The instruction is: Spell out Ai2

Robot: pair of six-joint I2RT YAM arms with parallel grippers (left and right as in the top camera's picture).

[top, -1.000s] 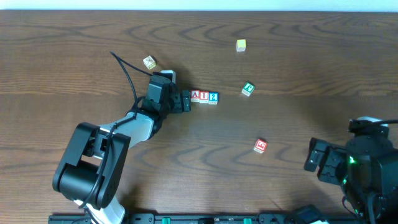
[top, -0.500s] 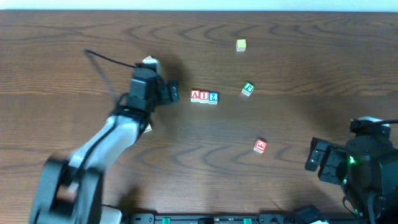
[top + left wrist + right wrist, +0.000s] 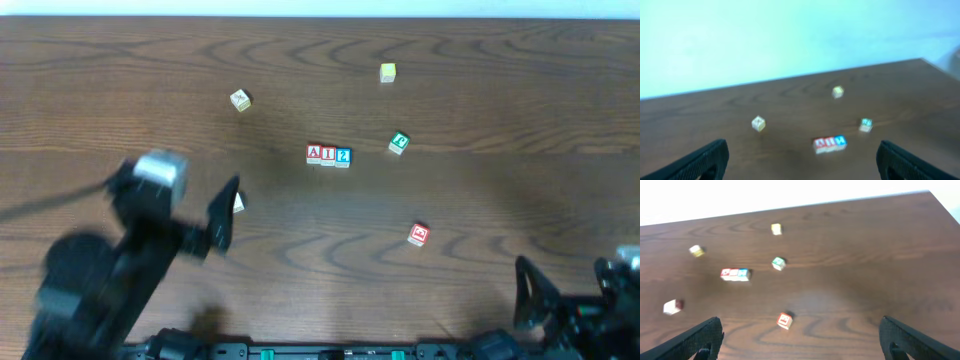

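Note:
The three cubes stand touching in a row at the table's middle: red-edged "A" [image 3: 314,154], red-edged "I" [image 3: 328,155], blue-edged "2" [image 3: 343,156]. The row also shows in the left wrist view [image 3: 830,144] and in the right wrist view [image 3: 735,274]. My left gripper [image 3: 222,215] is blurred at the front left, well away from the row; in its wrist view [image 3: 802,162] it is open and empty. My right gripper [image 3: 530,295] is at the front right corner; in its wrist view [image 3: 802,339] it is open and empty.
Loose cubes lie around: a green-edged cube [image 3: 399,143] right of the row, another red-edged cube [image 3: 418,235] at front right, a yellow cube [image 3: 387,72] at the back, a tan cube [image 3: 240,100] at back left, and a pale cube [image 3: 238,203] beside my left gripper.
My left arm has pulled away from the row, back to the front left, uncovering the pale cube. My right arm has drawn back toward the front edge. The row has not moved.

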